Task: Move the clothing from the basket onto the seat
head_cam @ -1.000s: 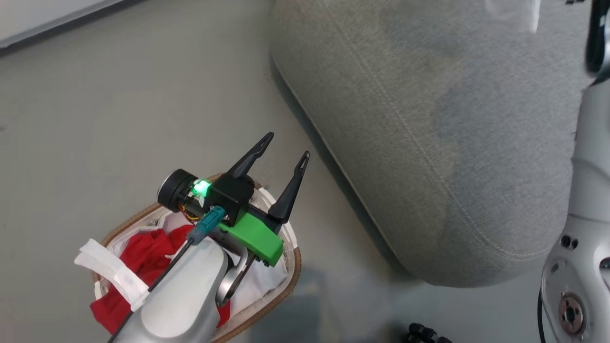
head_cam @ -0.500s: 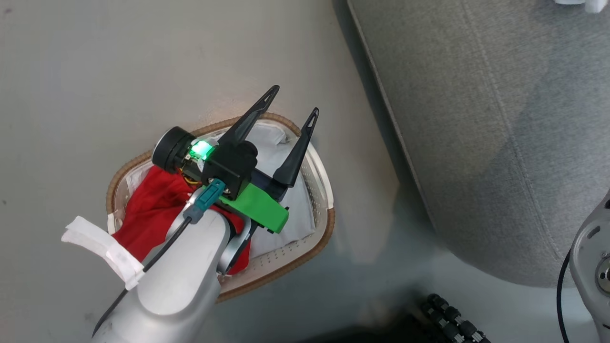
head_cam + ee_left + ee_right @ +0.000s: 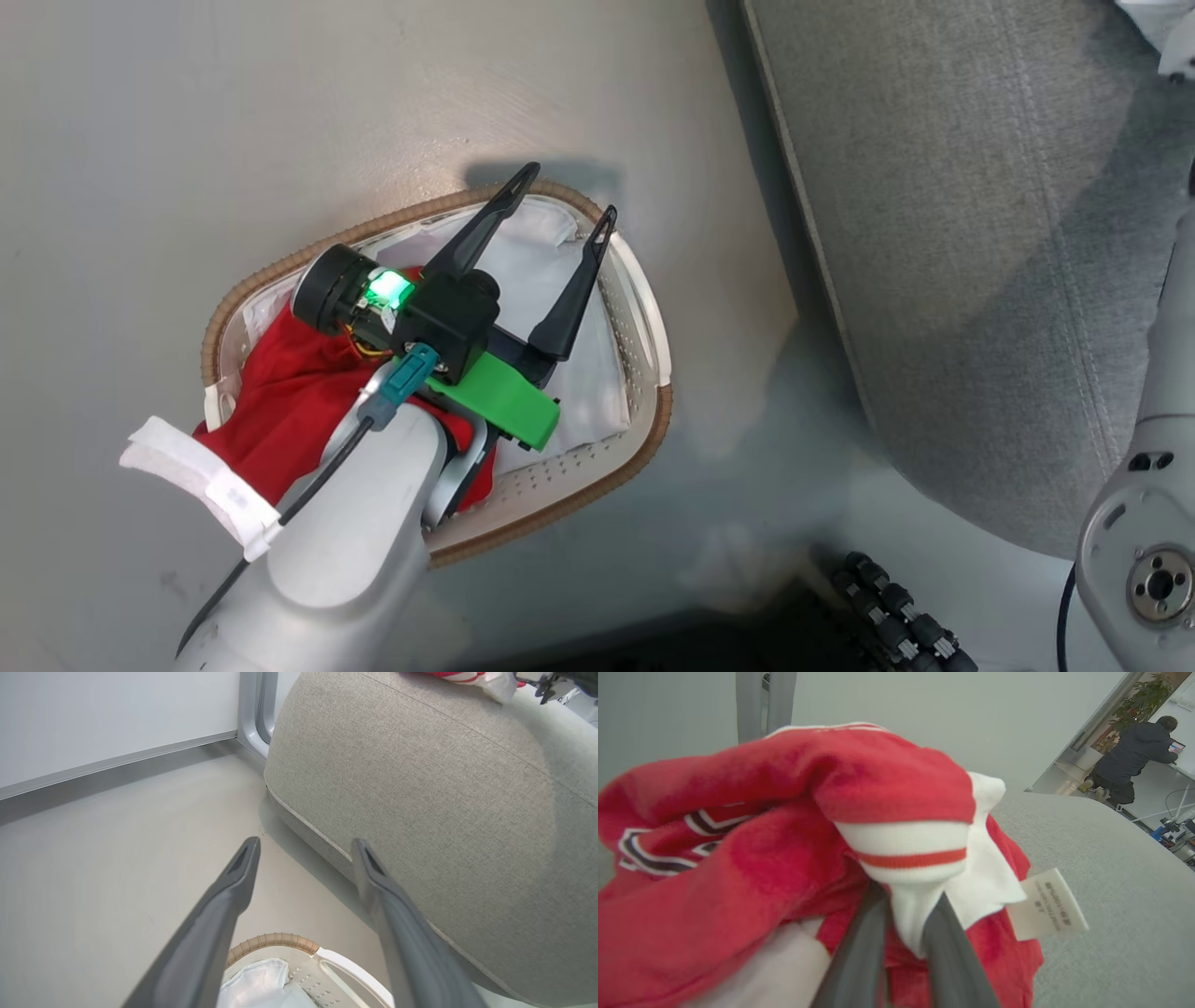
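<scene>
Seen from above, the left gripper (image 3: 571, 191) hovers over an oval basket (image 3: 560, 504) on the floor (image 3: 233, 121), its two dark fingers spread wide. Crumpled red clothing (image 3: 280, 401) fills the basket's left part, beside its white liner (image 3: 597, 383). A large grey seat (image 3: 980, 233) stands near the basket.

Room setting. A smooth grey floor (image 3: 140, 140) meets a pale wall (image 3: 117, 714) along a grey skirting strip (image 3: 117, 763). A grey upright frame (image 3: 254, 709), possibly a door jamb, stands in the corner behind the seat (image 3: 444, 812). Lighting is soft and even. In a far, brighter area are a potted plant (image 3: 1146, 693) and a person (image 3: 1129, 760) in dark clothes.
</scene>
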